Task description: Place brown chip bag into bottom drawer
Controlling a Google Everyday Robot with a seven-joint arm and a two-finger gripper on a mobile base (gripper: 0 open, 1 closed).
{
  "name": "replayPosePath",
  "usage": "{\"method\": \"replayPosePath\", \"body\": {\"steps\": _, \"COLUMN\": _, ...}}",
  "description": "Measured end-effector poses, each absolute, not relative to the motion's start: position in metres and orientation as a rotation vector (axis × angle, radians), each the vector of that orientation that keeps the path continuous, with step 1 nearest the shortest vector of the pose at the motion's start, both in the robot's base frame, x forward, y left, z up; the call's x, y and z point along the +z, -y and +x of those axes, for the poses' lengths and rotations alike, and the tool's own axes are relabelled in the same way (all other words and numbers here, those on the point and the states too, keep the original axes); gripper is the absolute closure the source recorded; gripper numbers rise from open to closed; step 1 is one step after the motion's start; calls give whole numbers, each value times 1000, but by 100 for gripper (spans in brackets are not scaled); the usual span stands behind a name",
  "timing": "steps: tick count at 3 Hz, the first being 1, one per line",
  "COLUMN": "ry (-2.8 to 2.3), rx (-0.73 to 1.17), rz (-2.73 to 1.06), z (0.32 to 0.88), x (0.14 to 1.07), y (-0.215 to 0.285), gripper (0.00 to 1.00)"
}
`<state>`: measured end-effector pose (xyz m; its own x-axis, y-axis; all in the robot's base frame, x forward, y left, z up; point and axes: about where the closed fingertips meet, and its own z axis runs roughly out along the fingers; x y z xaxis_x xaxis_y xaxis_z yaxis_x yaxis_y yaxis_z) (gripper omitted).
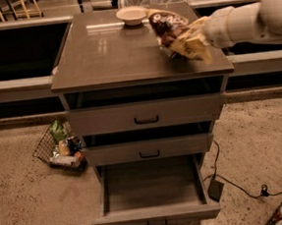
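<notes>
The brown chip bag (176, 32) is tan-yellow with a dark brown panel and white lettering. It is lifted over the right rear part of the cabinet top (106, 53). My gripper (196, 36) comes in from the right on a white arm and is shut on the bag's right side, its fingers mostly hidden by the bag. The bottom drawer (152, 190) is pulled open below the two upper drawers and its inside is empty.
A small pale bowl (131, 15) stands at the back of the cabinet top, just left of the bag. A wire basket with items (60, 148) lies on the floor at the left. A cable and a dark box (216, 189) lie right of the open drawer.
</notes>
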<state>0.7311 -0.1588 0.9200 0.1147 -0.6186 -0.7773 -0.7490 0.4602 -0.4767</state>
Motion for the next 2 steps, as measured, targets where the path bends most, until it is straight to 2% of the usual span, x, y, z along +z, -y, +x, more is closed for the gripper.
{"method": "replayPosePath", "body": {"steps": 2, "ry": -1537, "rx": 177, "rz": -1277, "z": 727, "x": 920, "y": 154, "gripper": 100}}
